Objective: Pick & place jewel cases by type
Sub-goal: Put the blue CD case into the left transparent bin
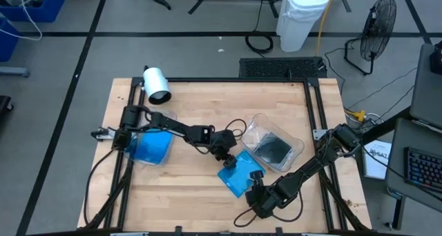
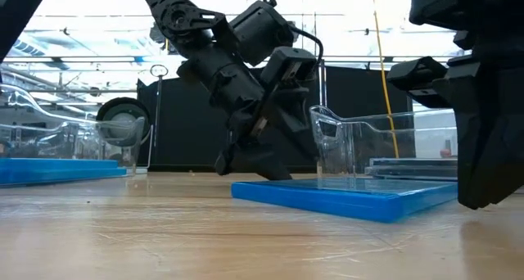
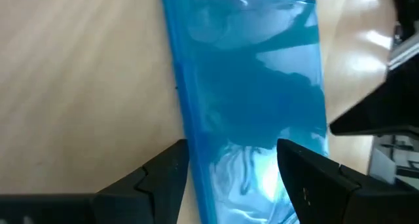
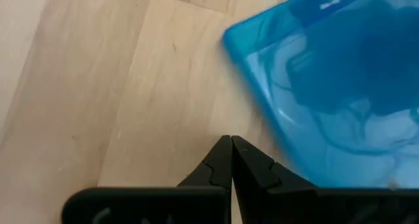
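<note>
The right gripper (image 1: 257,194) is hovering with fingers pressed together on nothing, just beside the near corner of a bright blue jewel case (image 1: 241,172) that is lying flat mid-table, its long axis running diagonally. At its far end the left gripper (image 1: 225,157) is open at its edge, one finger over the case and the other just outside it. Beyond, a clear tub (image 1: 290,141) is holding a dark case (image 1: 272,150); well to the left another tub (image 1: 164,153) is holding blue cases (image 1: 146,148).

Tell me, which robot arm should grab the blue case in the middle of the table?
Probably the left. The left gripper is open, with one finger over the blue case and the other just outside its edge. The right gripper is shut and hovers over bare wood beside the case, so it would need to open and move first.
</note>
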Robot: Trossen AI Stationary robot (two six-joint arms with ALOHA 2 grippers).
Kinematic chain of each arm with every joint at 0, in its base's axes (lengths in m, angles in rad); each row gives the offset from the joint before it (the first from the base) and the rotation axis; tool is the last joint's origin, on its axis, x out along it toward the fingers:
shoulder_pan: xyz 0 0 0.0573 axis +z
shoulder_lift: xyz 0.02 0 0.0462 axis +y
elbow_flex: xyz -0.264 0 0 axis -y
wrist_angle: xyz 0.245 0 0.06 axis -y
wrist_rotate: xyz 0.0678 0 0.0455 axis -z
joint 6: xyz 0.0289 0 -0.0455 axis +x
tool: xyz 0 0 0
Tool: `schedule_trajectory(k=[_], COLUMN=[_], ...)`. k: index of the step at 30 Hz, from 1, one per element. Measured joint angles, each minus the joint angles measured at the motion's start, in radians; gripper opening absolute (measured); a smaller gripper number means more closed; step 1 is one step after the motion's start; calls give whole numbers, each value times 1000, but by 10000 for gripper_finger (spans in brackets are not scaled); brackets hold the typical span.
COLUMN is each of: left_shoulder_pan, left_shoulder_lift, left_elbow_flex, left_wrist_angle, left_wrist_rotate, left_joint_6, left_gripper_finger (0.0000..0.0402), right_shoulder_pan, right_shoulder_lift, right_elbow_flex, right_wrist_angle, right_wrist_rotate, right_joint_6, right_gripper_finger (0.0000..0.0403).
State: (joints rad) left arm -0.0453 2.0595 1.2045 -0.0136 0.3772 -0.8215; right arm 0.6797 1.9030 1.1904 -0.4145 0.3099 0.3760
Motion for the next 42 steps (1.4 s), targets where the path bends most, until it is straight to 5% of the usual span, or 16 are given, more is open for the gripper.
schedule_trajectory(k=[16,20,27,42], left_shoulder_pan=[-45,-38,-32,-33], left_shoulder_lift=[17,26,44,4], left_elbow_flex=[-3,-3,-1,-8], left_wrist_angle=[59,62,67,70], left_wrist_rotate=[95,111,119,179], left_joint_6=[-21,-19,28,117], left_gripper_finger=[236,190,19,2], right_shoulder_pan=[-11,-11,-10,-9], right_shoulder_lift=[0,0,0,0], right_elbow_flex=[0,0,0,1], right_wrist_angle=[13,15,16,23], right_wrist_rotate=[-16,-16,-20,-32], right_joint_6=[-26,-25,-24,-22], right_gripper_finger=[0,0,0,0])
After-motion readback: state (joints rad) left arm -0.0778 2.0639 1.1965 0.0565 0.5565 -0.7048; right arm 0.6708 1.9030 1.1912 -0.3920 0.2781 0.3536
